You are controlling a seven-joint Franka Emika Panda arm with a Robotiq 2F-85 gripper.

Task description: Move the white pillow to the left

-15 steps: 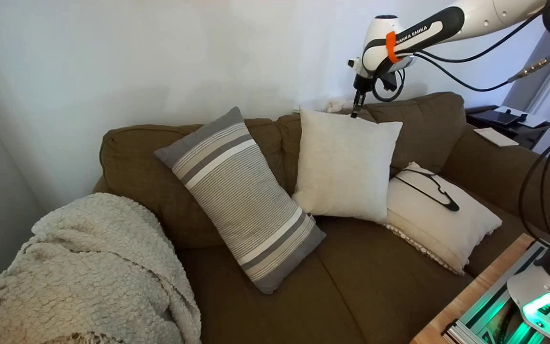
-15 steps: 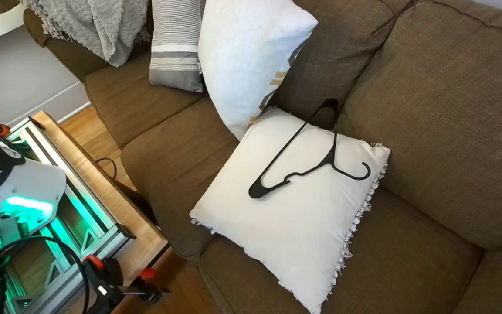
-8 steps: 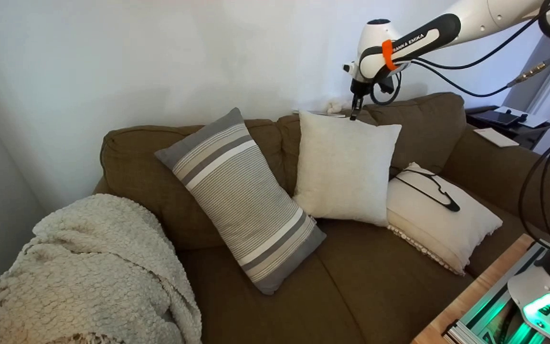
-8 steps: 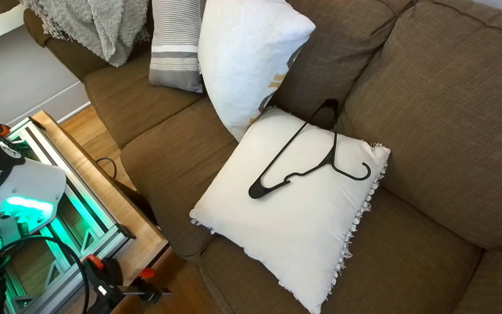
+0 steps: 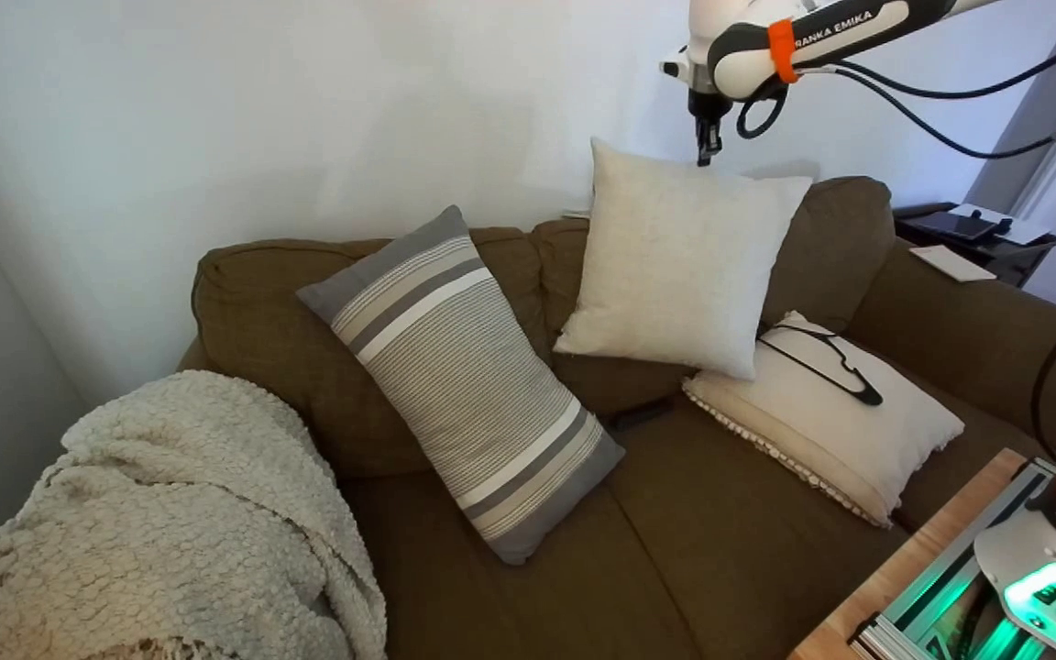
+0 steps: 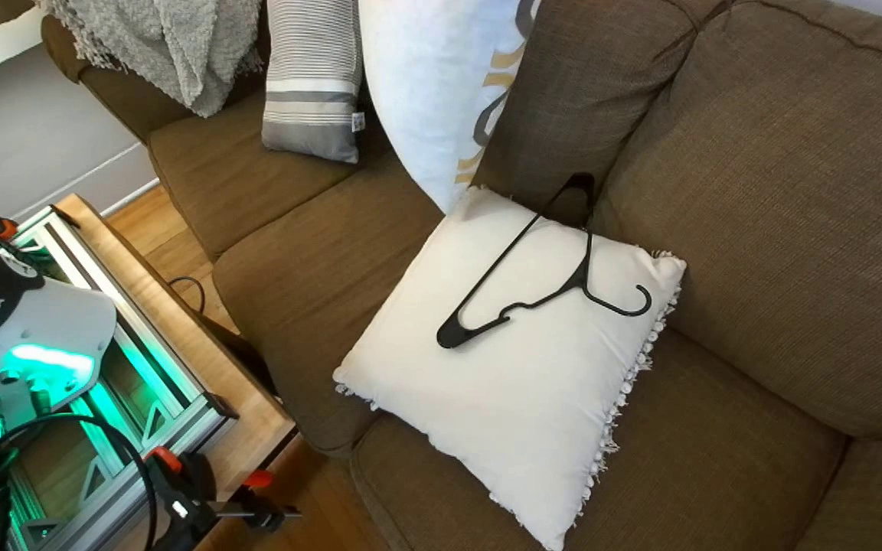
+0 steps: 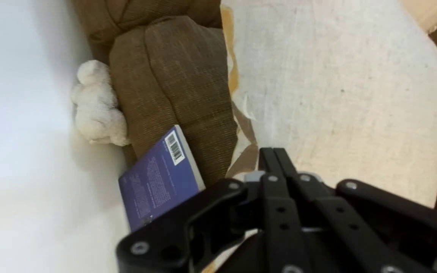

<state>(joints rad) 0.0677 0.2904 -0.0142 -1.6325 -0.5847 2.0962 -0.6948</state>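
There is one brown sofa, and one cream fluffy blanket heaped at eight o'clock in an exterior view. I count three pillows: the white pillow, upright at two o'clock in an exterior view, its lower edge above the sofa's seat (its far side carries ochre and grey marks); one striped pillow, tilted, at the white one's eight o'clock; and one fringed pillow, lying on the seat at its half past four. The white pillow's lower corner overlaps the fringed one in both exterior views; whether they touch, I cannot tell. One black hanger lies on the fringed pillow. In the wrist view one blue book lies between eight and nine o'clock of the claw, and one small white plush toy between nine and ten. There is one claw: its two fingers stand side by side with barely a gap, clamped on the white pillow's top edge, at the pillow's twelve o'clock.
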